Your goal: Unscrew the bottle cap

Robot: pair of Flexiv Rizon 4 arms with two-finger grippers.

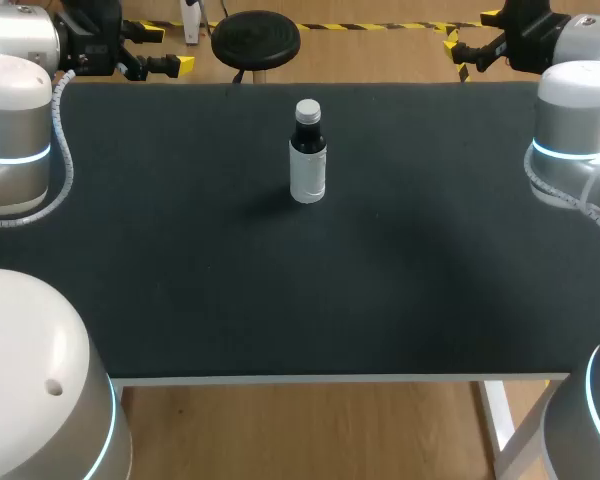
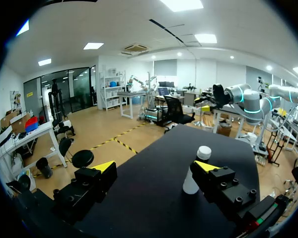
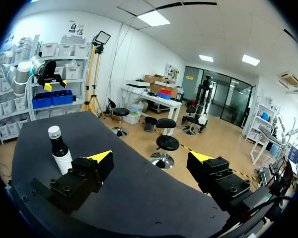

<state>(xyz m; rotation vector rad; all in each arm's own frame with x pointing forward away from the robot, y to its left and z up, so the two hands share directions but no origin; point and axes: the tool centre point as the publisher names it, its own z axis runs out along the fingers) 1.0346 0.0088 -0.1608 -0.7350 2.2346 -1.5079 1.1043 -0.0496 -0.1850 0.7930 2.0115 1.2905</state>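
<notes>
A small dark bottle [image 1: 308, 155] with a white label and a pale grey cap [image 1: 308, 109] stands upright on the black table [image 1: 280, 290], toward its far middle. My left gripper [image 1: 163, 50] hangs open at the far left corner, well away from the bottle. My right gripper [image 1: 458, 48] hangs open at the far right corner, also apart from it. In the left wrist view the open gripper [image 2: 156, 167] has the bottle [image 2: 194, 178] ahead, partly behind one finger. In the right wrist view the bottle [image 3: 59, 150] stands beside one finger of the open gripper [image 3: 150, 157].
Only the bottle stands on the black table top. The table's white front edge [image 1: 340, 379] runs along the near side. My arms' large grey joints [image 1: 15, 130] [image 1: 580, 130] sit over the left and right edges.
</notes>
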